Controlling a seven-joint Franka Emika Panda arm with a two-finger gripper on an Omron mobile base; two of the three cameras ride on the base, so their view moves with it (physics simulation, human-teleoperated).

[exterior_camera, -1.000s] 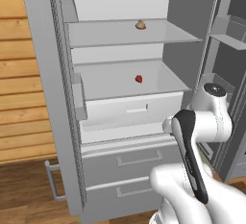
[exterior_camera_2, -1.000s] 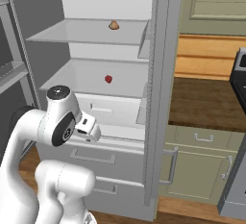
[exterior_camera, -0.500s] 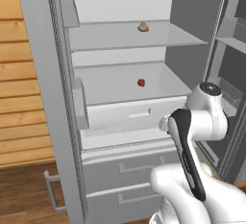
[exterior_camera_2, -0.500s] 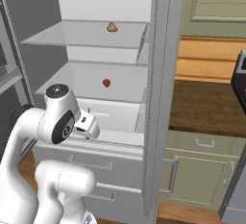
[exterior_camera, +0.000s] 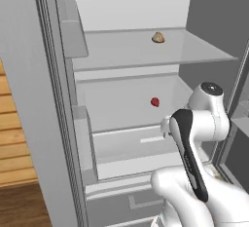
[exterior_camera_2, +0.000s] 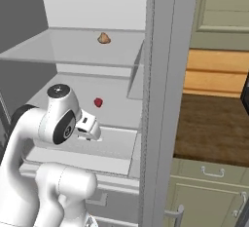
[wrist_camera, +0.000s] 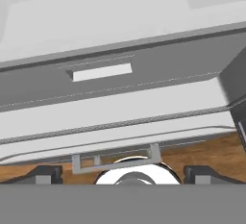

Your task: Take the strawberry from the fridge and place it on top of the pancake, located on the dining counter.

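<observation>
The tiny red strawberry (exterior_camera: 154,102) (exterior_camera_2: 98,102) lies alone on the middle shelf of the open fridge (exterior_camera: 29,99). My gripper (exterior_camera_2: 90,129) hangs in front of the white crisper drawer, lower than the berry and nearer to me, pointing downward. In the hand view the gripper (wrist_camera: 125,174) is open, its dark fingertips (wrist_camera: 48,174) far apart with nothing between them, facing the drawer front (wrist_camera: 120,74) and wooden floor. The pancake and the dining counter are out of view.
A small tan-brown lumpy item (exterior_camera: 158,37) (exterior_camera_2: 103,38) rests on the glass shelf above. The fridge's right wall edge (exterior_camera_2: 160,99) stands close beside the arm. Door bins (exterior_camera: 73,31) line the left door. A brown countertop (exterior_camera_2: 209,123) over green cabinets lies right.
The base has driven closer to the fridge, so the shelves and strawberry look larger and nearer. The arm keeps much the same pose.
</observation>
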